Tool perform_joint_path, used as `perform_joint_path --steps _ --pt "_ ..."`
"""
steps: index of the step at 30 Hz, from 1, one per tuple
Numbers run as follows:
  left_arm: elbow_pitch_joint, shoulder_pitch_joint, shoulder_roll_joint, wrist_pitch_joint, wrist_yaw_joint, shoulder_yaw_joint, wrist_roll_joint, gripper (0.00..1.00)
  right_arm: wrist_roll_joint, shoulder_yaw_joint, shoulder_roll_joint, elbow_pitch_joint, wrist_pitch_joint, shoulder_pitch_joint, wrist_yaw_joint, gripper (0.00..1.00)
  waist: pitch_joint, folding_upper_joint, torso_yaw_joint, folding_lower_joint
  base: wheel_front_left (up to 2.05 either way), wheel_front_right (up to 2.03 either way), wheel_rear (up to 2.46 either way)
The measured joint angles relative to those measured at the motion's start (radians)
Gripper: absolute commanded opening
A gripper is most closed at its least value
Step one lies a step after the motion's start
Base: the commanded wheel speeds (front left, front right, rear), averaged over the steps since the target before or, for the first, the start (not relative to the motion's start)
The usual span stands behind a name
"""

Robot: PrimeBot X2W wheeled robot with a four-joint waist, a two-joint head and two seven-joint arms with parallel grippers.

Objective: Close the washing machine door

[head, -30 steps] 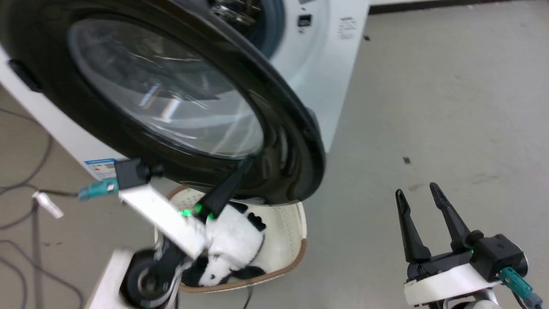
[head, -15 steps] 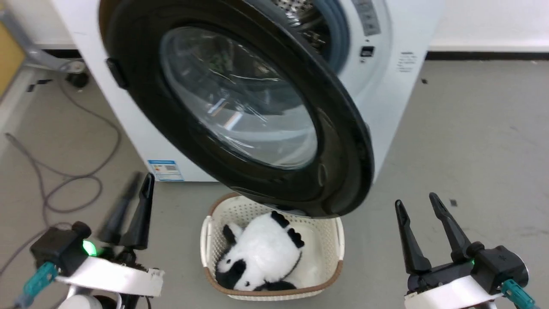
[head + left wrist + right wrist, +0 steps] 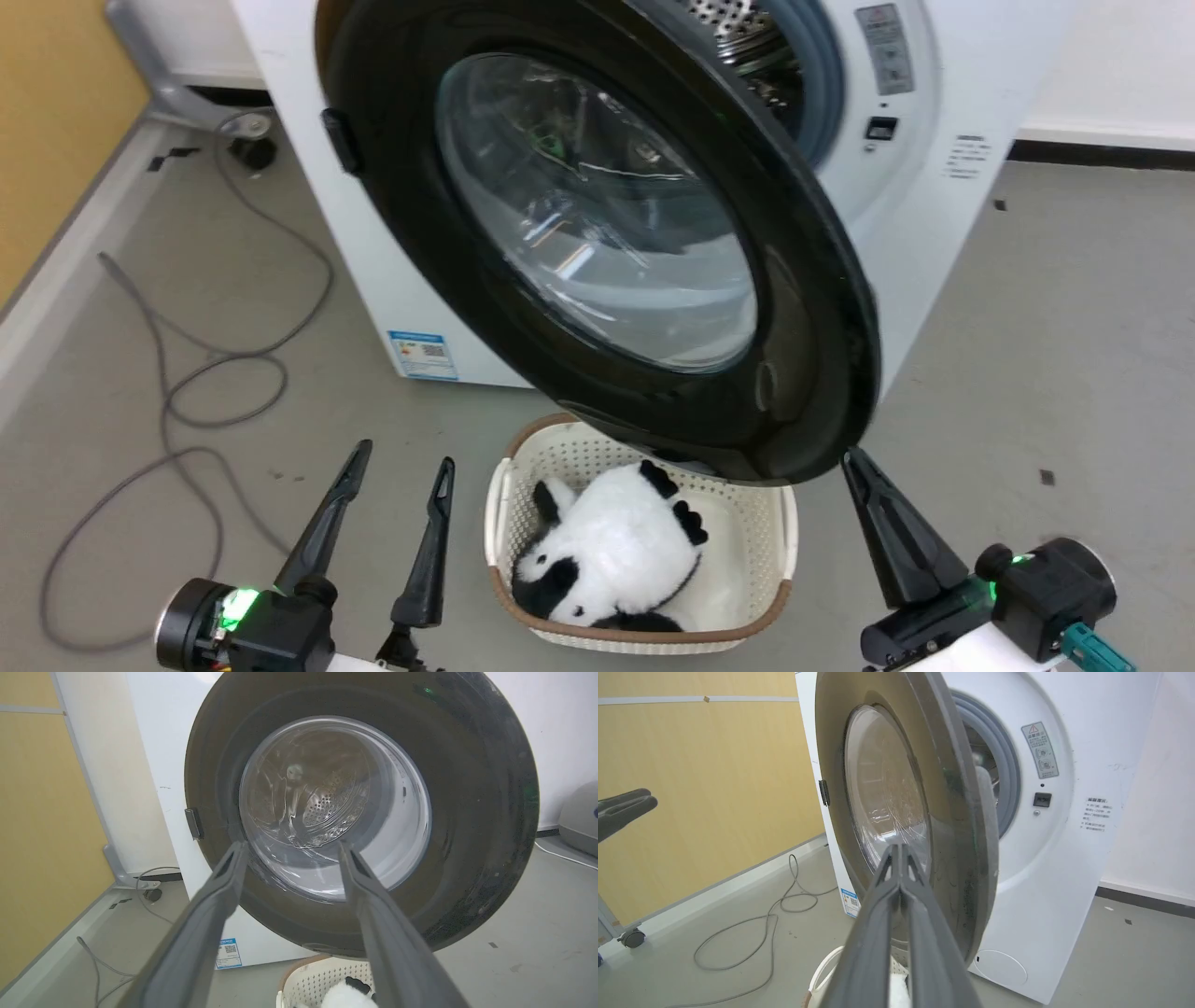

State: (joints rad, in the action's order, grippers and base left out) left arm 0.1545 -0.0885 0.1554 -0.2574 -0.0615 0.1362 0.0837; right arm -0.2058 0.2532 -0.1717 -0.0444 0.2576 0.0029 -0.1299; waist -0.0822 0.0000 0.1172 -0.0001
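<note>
1. The washing machine door (image 3: 597, 233) stands open, swung out from the white washing machine (image 3: 943, 233) on a hinge at the robot's left side of the opening, its glossy black outer face and bulging clear window turned toward the robot
2. Behind the door's free edge, at the upper right of the head view, part of the perforated steel drum (image 3: 738, 28) and the grey rubber gasket (image 3: 822, 84) show in the gap
3. The left gripper (image 3: 405, 457) hovers low at the left, its two fingers spread apart with nothing between them; in the left wrist view they point at the lower half of the door, clear of it
4. The right gripper (image 3: 851, 457) has its fingers pressed together tip to tip, gripping nothing; its tip sits just beside the door's lower right rim, and I cannot tell whether it touches
5. A cream basket (image 3: 780, 523) with a brown rim sits on the floor partly under the door's lower edge, holding a black-and-white panda toy (image 3: 607, 551)
6. A blue label sticker (image 3: 420, 353) sits low on the machine's left front, and a round flap (image 3: 1001, 967) low on its right
7. A grey cable (image 3: 187, 392) loops over the floor to the left, near a yellow wall panel (image 3: 56, 121)
</note>
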Motion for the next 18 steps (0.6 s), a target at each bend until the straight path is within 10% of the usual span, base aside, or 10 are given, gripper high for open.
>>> perform_joint_path --steps 18 --pt "0.003 0.046 -0.064 0.000 -0.056 -0.016 -0.001 1.00 -0.040 0.062 -0.137 0.235 -0.002 -0.249 0.000 0.00 -0.098 0.0000 0.099 0.0000 0.00 0.00 0.00"
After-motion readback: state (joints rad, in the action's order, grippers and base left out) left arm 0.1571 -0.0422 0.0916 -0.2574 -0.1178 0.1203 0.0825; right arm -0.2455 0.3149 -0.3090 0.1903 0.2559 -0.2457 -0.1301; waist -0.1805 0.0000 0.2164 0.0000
